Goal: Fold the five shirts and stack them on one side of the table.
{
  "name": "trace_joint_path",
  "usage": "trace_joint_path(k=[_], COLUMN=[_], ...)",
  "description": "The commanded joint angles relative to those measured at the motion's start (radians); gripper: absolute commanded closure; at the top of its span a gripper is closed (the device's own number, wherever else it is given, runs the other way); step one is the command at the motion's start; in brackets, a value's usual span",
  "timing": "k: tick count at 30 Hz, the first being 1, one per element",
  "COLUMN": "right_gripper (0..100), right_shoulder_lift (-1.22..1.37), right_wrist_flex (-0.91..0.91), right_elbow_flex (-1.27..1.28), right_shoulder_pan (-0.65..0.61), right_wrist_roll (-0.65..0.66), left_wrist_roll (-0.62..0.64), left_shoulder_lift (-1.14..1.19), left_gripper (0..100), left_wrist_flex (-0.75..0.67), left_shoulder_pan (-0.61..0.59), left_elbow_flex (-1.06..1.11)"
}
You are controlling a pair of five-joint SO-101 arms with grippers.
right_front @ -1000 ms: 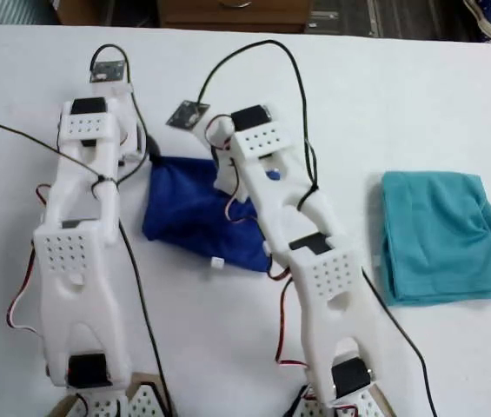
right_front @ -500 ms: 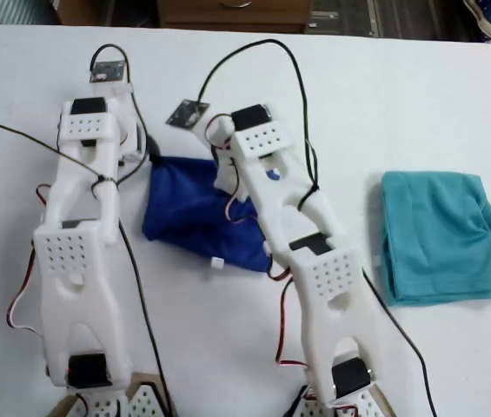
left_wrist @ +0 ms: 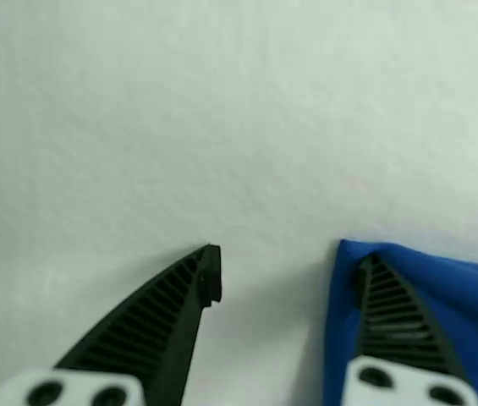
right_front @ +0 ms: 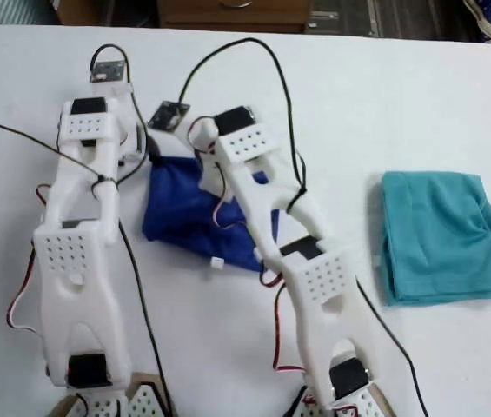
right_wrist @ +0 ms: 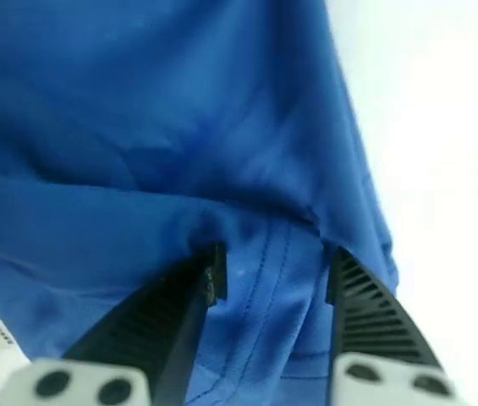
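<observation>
blue shirt point(right_front: 189, 213) looks mid-fold; teal shirt point(right_front: 441, 239) already folded aside. right gripper point(right_wrist: 274, 258) and left gripper point(left_wrist: 288, 260) both spread open at blue edges, gripping nothing; next, I'd say: pinch, fold over.

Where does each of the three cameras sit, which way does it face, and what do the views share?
High view: fixed above the table, looking down; left arm, right arm, the blue shirt, the folded teal shirt.
Left wrist view: on the left wrist, facing down at the table; open left gripper, one finger at the blue shirt's edge.
Right wrist view: on the right wrist, facing down onto the blue shirt; open right gripper over it.
Shared: all three show the blue shirt.
</observation>
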Motion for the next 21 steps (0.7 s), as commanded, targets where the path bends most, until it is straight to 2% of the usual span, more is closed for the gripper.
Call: trace_joint_path(k=[1, 15, 21], right_gripper=[80.0, 80.6, 90.9], right_shoulder_lift=[-0.047, 0.021, 0.013], right_wrist_flex=[0.004, 0.002, -0.001], right_elbow_flex=[-0.046, -0.052, -0.054], right_shoulder_pan=[-0.008, 0.024, 0.019], right_wrist_roll=[0.0, 0.002, 0.002], left_wrist_roll=[0.009, 0.009, 0.009], left_shoulder_lift=[0.002, 0.002, 0.002], left_gripper=[74, 74, 74], left_wrist_flex=[-0.032, -0.032, -0.032], left_shoulder_pan=[-0.041, -0.041, -0.041], left_elbow_flex=[-0.021, -0.021, -0.021])
